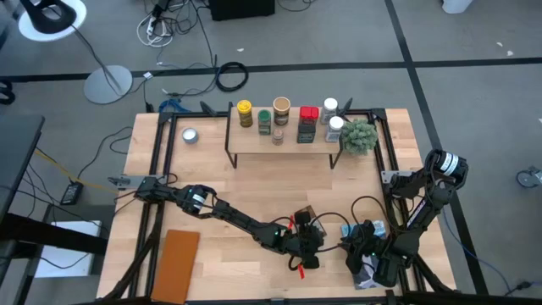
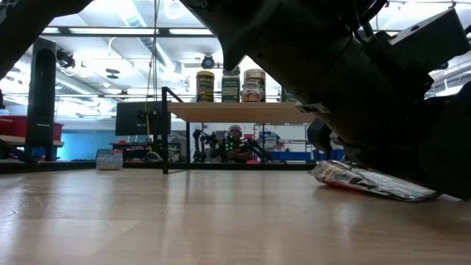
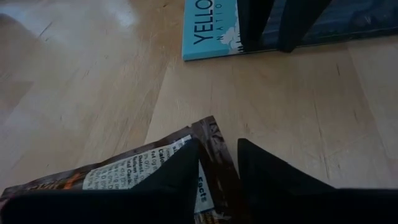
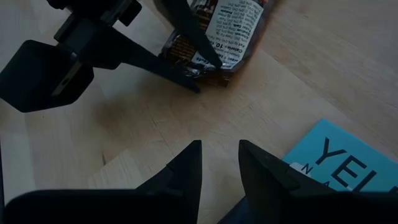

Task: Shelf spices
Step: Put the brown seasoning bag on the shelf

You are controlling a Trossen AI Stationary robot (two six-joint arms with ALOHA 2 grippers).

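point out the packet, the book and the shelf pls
packet (image 4: 231, 31): right wrist view, on its white label.
book (image 3: 214, 28): left wrist view, on its blue cover.
shelf (image 1: 284, 144): high view, on bare plank in front of the jars.

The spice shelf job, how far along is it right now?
Mostly done: the jars and bottles stand on or by the light wooden plank shelf. In hand: the left gripper is closing on the edge of the flat brown packet lying on the table. The right gripper hovers beside the blue book. Left: carrying that packet to the shelf.

Your book (image 3: 211, 28) cut off at frame edge, title half readable, packet (image 3: 124, 171) part-covered by left claw (image 3: 217, 163), shelf (image 2: 243, 112) jar labels too small to read
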